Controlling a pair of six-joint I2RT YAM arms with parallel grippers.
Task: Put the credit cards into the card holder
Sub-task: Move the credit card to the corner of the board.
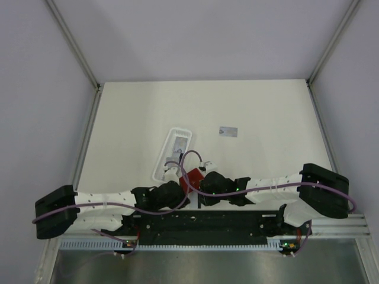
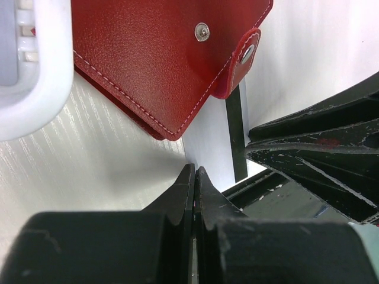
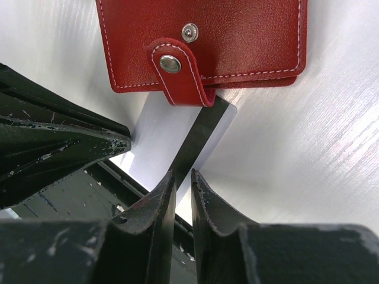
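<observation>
Looking at this, my worry is the loose card [image 3: 155,133] jamming or popping back out when it goes in. It lies on the table with its far end just under the red card holder's edge and clasp tab [image 3: 177,80], straight ahead of both claws.

The left claw [image 2: 194,173] is pinched fully together with its tips right at the card's near edge. I can't tell if it actually has the edge or is just butted against it. The right claw [image 3: 182,177] has its fingers a sliver apart, with the card's dark stripe running down into that gap. Nothing's clamped there as far as I can see.

If either one shoves off-axis, I reckon the card skews and wedges under the holder. Or the whole holder slides away, since nothing looks to be pinning it. The tab could snag the card too. The claws are also nearly touching each other, so a bump is possible. Another card [image 1: 228,131] lies well beyond both, not yet stowed.
</observation>
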